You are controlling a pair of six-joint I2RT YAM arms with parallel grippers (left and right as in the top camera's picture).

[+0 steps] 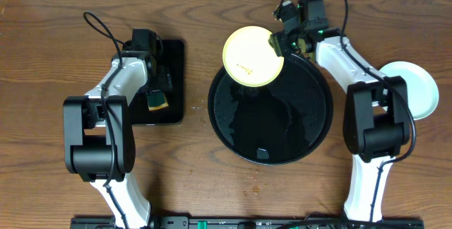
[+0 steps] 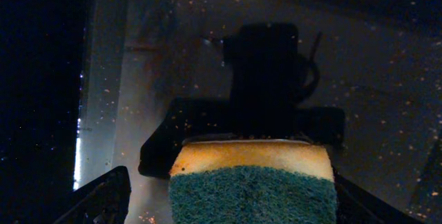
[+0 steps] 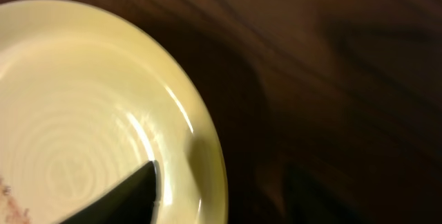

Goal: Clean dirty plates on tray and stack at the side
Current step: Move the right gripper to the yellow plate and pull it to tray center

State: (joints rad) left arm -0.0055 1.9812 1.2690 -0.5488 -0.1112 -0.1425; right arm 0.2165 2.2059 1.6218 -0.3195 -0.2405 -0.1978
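left of the round black tray (image 1: pixel 311 126), well apart from it on the brown wood-grain surface (image 1: pixel 42 116), lies a smaller rectangular black tray (image 1: pixel 176 66). the left claw (image 1: pixel 159 87) hangs over that flat slab, released and spread wide. in the left wrist view its dark fingers (image 2: pixel 103 200) stand at either side of a block sponge (image 2: pixel 252 182) with soft yellow foam on top and a coarse green scouring face toward the camera. a gap shows on one side between finger and sponge.

the round tray itself is glossy, with a raised rim, and its shiny floor is speckled with small bright droplets toward the left.

over the tray's upper-left rim sits the pale yellow plate (image 1: pixel 251 56), round and shallow, partly above the tray and partly beyond it over the wood. tiny brown smudges mark its middle. the right wrist view shows faint concentric rings pressed into its smooth glazed face (like a thrown pot). the right claw (image 1: pixel 281 45), just above the tray's top edge, is closing on this plate's right rim. one dark finger (image 3: pixel 117 198) lies across the inner face, while the other side is only a dim shape outside the rim.

right of the tray, well apart, a pale mint-green plate (image 1: pixel 418 91) rests on the wood, half hidden by the right arm. i cannot tell whether it is one plate or two stacked.
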